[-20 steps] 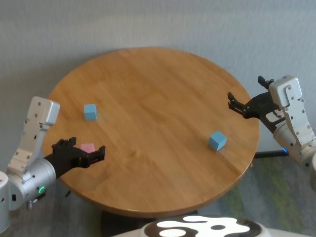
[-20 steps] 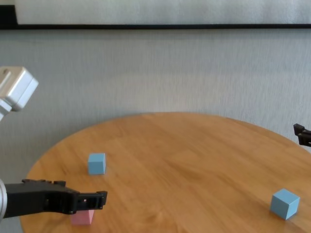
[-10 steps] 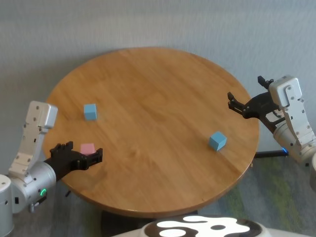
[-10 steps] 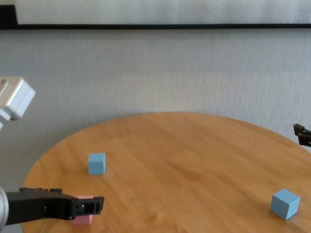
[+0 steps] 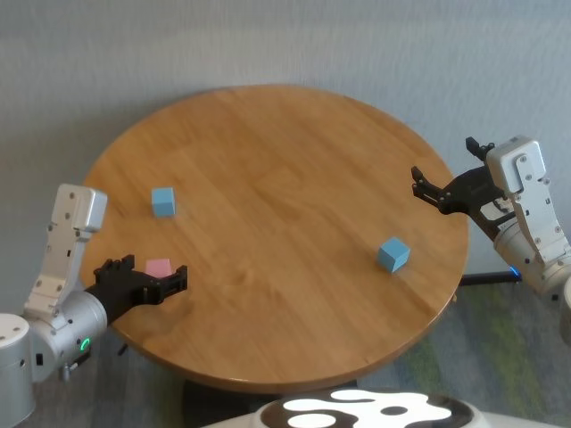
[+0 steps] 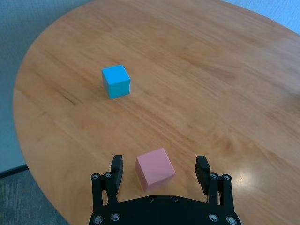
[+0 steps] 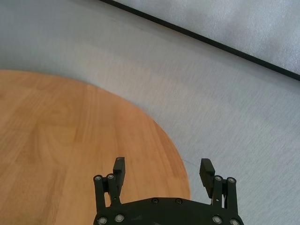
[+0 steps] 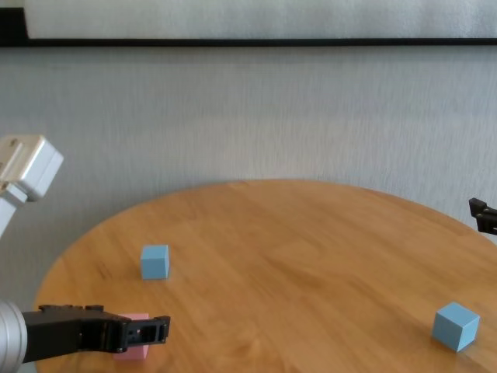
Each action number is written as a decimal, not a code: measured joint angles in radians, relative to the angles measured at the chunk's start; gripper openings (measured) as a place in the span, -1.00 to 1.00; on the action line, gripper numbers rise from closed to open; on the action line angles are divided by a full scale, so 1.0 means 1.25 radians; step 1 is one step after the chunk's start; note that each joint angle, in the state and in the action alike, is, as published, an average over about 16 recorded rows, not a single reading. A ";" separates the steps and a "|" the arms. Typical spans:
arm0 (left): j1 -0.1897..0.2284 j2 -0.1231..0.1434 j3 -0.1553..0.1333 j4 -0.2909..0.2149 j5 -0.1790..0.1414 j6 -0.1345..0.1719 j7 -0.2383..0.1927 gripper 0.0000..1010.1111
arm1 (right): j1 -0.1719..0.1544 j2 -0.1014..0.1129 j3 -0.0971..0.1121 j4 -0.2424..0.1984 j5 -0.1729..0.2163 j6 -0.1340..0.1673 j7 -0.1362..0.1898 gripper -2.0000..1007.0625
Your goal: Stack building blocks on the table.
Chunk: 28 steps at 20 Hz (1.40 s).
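Observation:
A pale pink cube [image 5: 158, 267] lies on the round wooden table [image 5: 294, 160] near its left front edge. My left gripper [image 5: 154, 273] is open, with one finger on each side of the cube and neither touching it. The left wrist view shows the pink cube [image 6: 155, 168] between the fingers of the left gripper [image 6: 160, 162]. One light blue cube [image 5: 162, 201] sits a little farther back on the left. The other blue cube [image 5: 393, 254] sits at the right front. My right gripper [image 5: 442, 167] is open and empty, held above the table's right edge.
The table's rim curves close behind the left gripper and under the right gripper [image 7: 162, 163]. A grey wall stands behind the table. Grey floor lies around the table.
My left gripper has come down lower, level with the pink cube. The right arm and all three cubes have not moved.

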 joint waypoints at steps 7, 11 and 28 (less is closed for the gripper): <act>-0.011 -0.016 -0.001 0.023 0.020 -0.006 -0.003 0.99 | 0.000 0.000 0.000 0.000 0.000 0.000 0.000 1.00; -0.017 -0.023 -0.001 0.034 0.031 -0.008 -0.004 0.99 | 0.000 0.000 0.000 0.000 0.000 0.000 0.000 1.00; -0.029 -0.046 -0.003 0.068 0.078 -0.020 -0.007 0.99 | 0.000 0.000 0.000 0.000 0.000 0.000 0.000 1.00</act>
